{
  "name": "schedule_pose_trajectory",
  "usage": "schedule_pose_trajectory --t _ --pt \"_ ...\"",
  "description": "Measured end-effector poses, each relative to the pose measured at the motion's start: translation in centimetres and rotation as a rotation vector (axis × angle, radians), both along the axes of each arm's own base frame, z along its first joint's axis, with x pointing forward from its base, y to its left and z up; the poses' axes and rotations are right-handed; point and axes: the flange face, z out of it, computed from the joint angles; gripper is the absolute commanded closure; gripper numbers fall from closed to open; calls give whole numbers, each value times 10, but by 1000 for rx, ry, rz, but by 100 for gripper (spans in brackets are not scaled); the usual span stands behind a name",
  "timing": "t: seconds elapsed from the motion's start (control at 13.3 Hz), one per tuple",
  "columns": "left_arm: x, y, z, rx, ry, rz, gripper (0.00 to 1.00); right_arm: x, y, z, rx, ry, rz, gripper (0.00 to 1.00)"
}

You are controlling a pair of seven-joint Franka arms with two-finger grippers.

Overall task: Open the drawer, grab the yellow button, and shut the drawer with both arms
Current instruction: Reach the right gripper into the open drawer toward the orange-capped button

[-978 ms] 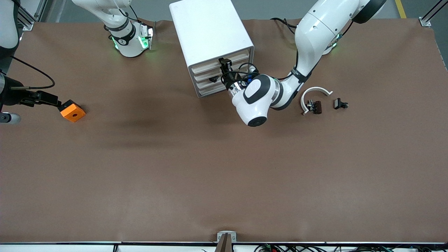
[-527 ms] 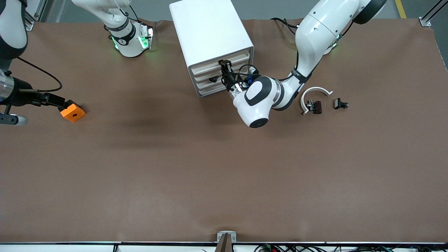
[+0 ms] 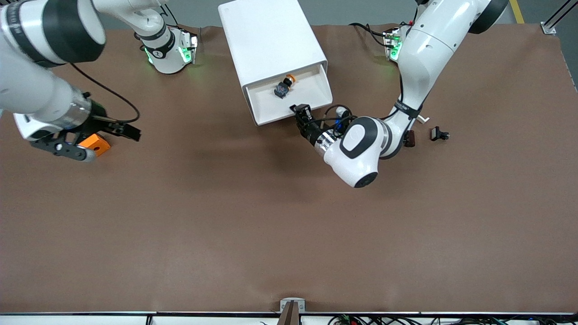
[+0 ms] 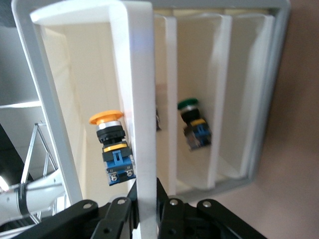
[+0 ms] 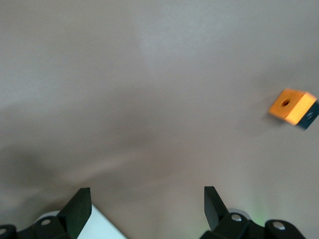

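The white cabinet stands at the robots' edge of the table. Its top drawer is pulled out. The button, with an orange-yellow cap on a black and blue body, lies in it. My left gripper is shut on the drawer's cream front strip. In the left wrist view the button lies just inside that strip, with my left gripper clamped on it. My right gripper is open and empty above the table near the right arm's end; it also shows in the right wrist view.
A bigger orange block with a hole lies under the right hand and shows in the right wrist view. Small black parts lie by the left arm. A green-capped button sits in a lower drawer.
My left gripper has pulled the top drawer out toward the front camera, uncovering the button. My right arm has swung in from the table's end, over the orange block.
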Motion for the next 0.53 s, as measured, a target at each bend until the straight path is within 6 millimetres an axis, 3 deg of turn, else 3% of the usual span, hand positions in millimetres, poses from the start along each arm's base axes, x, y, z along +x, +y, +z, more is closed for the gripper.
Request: schedule_pose_trajectory --t 0.38,0.45,0.53 --pt "35 21 4 10 -62 80 100 -36 127 5 -23 -56 -137 0" --pt "39 23 5 9 -76 91 66 -46 152 6 -23 -70 -169 0" --pt "41 25 5 6 -88 96 1 -57 177 6 -18 -87 -204 0"
